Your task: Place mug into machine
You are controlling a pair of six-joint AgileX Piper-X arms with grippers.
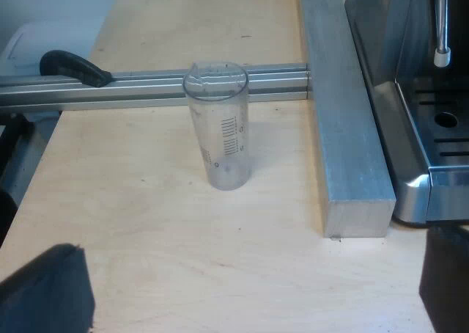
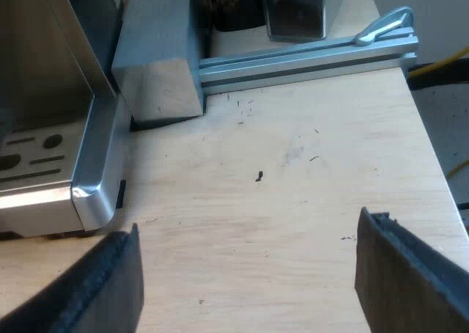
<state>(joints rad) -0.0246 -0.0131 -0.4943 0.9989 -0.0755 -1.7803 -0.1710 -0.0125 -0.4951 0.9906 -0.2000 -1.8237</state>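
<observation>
A big, pale wooden worktop holds everything here. On it sits the shiny silver espresso machine. Its flat drip tray has dark slots and a round hole in it. A thin metal tube with a white tip hangs above the tray.

A long, thick grey metal block lies right beside the machine. A thinner grey metal rail runs across the worktop and meets the side of the block. A black curved handle rests on this rail. From the other arm's side, a silver lever sits on the rail near its end.

A tall, clear measuring glass with black marks stands upright on the worktop. It is just in front of the rail and near the block, but it touches neither. The block lies between the glass and the machine.

The left jaws hang low over the wood on the glass's side of the block. Their two black fingers are spread wide apart and hold nothing.

The right jaws hang over the wood near the machine's front corner. Their black fingers are also far apart, with only wood between them.

A tiny dark speck lies on the wood.
</observation>
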